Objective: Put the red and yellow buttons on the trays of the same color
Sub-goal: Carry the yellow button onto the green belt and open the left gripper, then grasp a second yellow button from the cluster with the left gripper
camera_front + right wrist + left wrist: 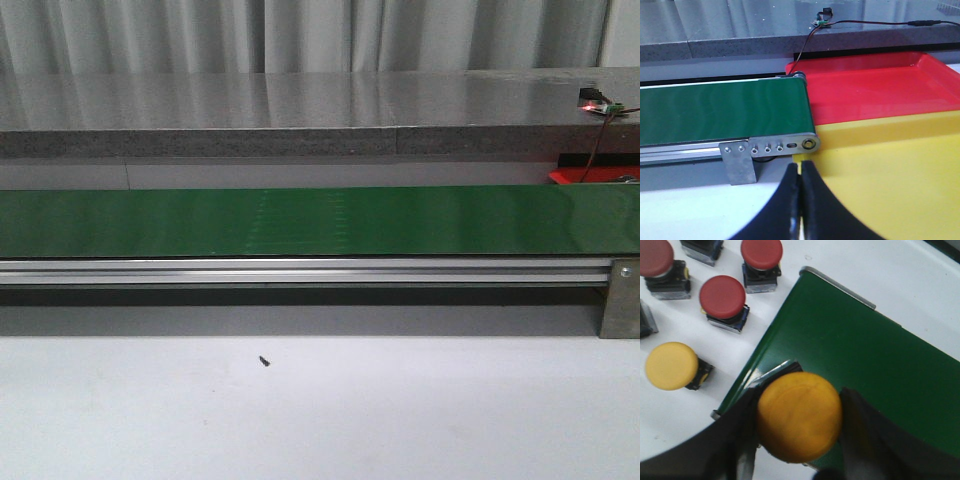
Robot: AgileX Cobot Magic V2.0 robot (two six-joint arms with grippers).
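white table [685,425], three red buttons [722,296]

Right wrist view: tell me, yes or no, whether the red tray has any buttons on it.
No. The red tray shows a bare surface, and the yellow tray beside it is bare too.

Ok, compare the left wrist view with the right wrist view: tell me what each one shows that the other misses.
Only the left wrist view shows the buttons: a yellow button gripped in the left hand over the belt's end, a loose yellow button and red buttons on the white table. Only the right wrist view shows the red tray, the yellow tray and the shut, empty right hand. Both show the green conveyor belt.
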